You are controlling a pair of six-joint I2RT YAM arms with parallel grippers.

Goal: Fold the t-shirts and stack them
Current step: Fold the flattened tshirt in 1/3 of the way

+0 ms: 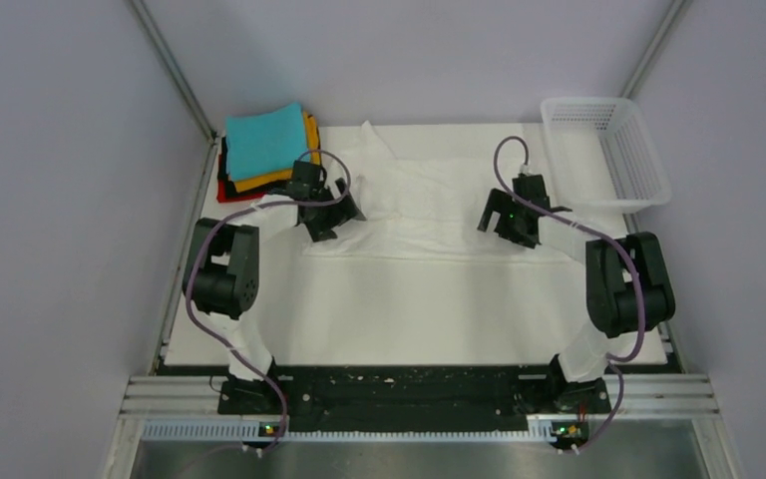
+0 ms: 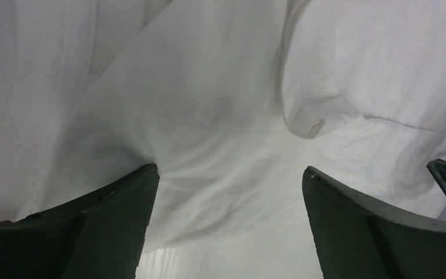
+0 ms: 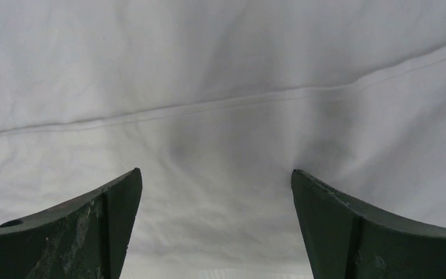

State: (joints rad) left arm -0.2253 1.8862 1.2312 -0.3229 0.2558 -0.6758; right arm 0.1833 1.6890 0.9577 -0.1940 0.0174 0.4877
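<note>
1. White t-shirt (image 1: 429,195): lies spread and creased on the far half of the surface (image 1: 359,319), between the two arms.
2. Folded stack, far left corner: teal t-shirt (image 1: 264,140) on top, with edges of an orange t-shirt (image 1: 310,130), a black t-shirt (image 1: 225,168) and a red t-shirt (image 1: 231,194) showing beneath.
3. Left tool (image 1: 327,215): at the white t-shirt's left edge, fingers spread wide, tips against wrinkled cloth.
4. Right tool (image 1: 504,215): over the shirt's right part, fingers spread wide; a stitched seam crosses beyond the tips.
5. Mesh basket (image 1: 648,170): far right corner, just beside the shirt.
</note>
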